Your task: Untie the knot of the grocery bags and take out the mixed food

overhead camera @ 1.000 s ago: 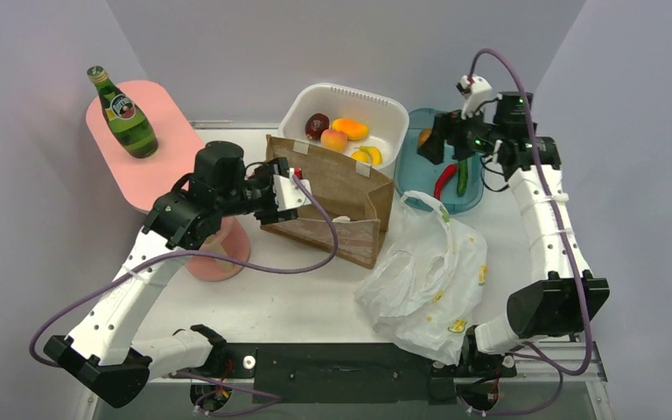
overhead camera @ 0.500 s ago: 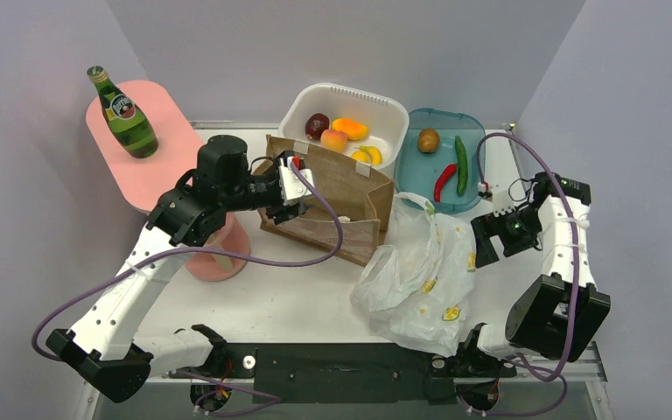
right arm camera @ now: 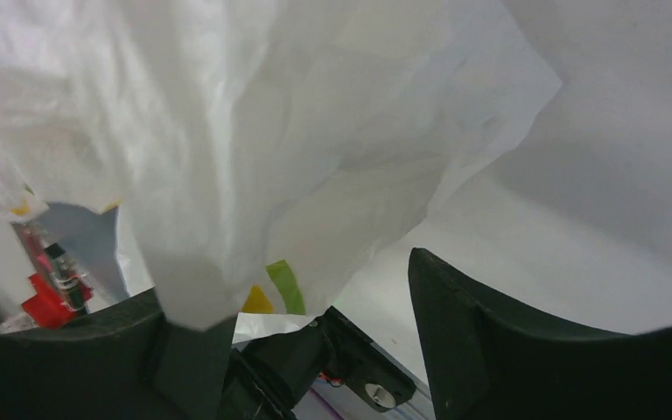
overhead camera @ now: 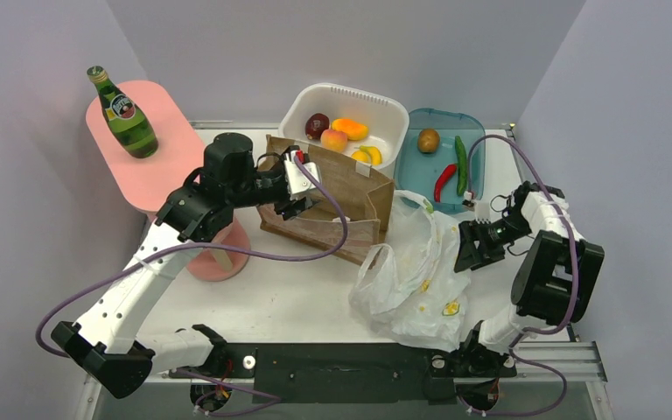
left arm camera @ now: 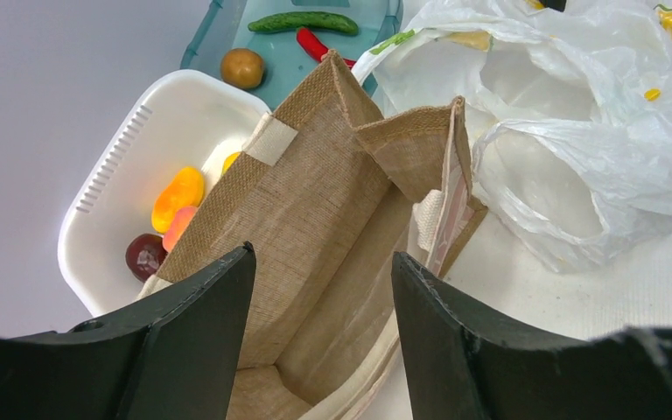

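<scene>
Top external view suggests you're nearly done: grocery bag [overhead camera: 416, 280] limp, cucumber [overhead camera: 461, 164], red pepper [overhead camera: 444, 182], bottle [overhead camera: 124, 114] out; left gripper [overhead camera: 302, 191] gapes empty, right gripper [overhead camera: 465, 252] gapes around bag film.

Wht arms [overhead camera: 131, 293], blk claws [left arm camera: 324, 262], purple cables [overhead camera: 254, 256]

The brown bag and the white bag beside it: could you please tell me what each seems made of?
Brown bag: probably jute or burlap, matte; a coarse weave shows. White bag: thin plastic film, slightly glossy; it is translucent and crinkled.
</scene>
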`<action>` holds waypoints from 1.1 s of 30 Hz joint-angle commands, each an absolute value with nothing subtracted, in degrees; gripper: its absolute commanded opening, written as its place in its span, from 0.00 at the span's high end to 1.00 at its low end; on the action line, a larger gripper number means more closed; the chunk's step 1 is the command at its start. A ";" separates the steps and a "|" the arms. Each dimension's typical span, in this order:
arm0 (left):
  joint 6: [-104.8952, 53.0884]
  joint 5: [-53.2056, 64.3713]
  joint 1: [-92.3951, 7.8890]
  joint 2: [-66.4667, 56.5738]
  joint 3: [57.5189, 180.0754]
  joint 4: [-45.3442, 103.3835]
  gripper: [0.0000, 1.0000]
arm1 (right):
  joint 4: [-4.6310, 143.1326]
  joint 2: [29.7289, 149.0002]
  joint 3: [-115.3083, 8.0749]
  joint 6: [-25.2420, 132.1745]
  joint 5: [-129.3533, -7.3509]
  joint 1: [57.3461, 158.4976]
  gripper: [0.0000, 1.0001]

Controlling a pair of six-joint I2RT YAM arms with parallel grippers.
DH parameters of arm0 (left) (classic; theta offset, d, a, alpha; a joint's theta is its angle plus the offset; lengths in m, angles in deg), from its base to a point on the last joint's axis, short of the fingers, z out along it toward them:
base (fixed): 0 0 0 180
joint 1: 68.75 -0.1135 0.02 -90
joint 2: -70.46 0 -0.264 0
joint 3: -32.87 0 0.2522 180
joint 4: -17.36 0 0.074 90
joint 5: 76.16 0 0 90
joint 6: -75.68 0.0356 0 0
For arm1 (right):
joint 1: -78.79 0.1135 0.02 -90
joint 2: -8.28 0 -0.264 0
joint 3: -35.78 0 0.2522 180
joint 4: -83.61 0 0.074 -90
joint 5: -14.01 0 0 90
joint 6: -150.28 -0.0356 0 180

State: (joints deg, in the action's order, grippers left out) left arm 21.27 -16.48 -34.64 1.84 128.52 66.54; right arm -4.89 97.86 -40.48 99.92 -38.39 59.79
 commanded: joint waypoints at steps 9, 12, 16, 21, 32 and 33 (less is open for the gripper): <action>14.27 -20.37 -34.32 1.31 131.12 59.60 0.43 | -19.97 95.19 -56.52 106.29 -23.02 53.30 1.00; 9.90 -22.60 -33.30 0.05 134.66 57.18 0.40 | -20.08 88.78 -65.09 99.00 -19.22 51.21 1.00; 8.03 -21.55 -29.55 -3.69 141.13 53.94 0.40 | -16.09 84.72 -75.00 86.85 -13.61 51.02 1.00; 8.78 -18.15 -22.14 -10.96 148.73 47.40 0.37 | 20.88 75.74 -73.11 49.50 -14.82 52.25 1.00; 27.41 -11.42 -8.72 -21.93 152.29 36.17 0.04 | 54.25 69.97 -67.36 18.65 -18.10 64.18 1.00; 28.36 -10.17 -8.28 -24.03 153.82 35.20 0.03 | 54.08 69.85 -67.45 18.64 -17.82 64.76 1.00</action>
State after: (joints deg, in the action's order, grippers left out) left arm 19.61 -16.20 -10.84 -20.32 150.63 42.52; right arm 45.38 70.81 -65.33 25.87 -18.10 61.60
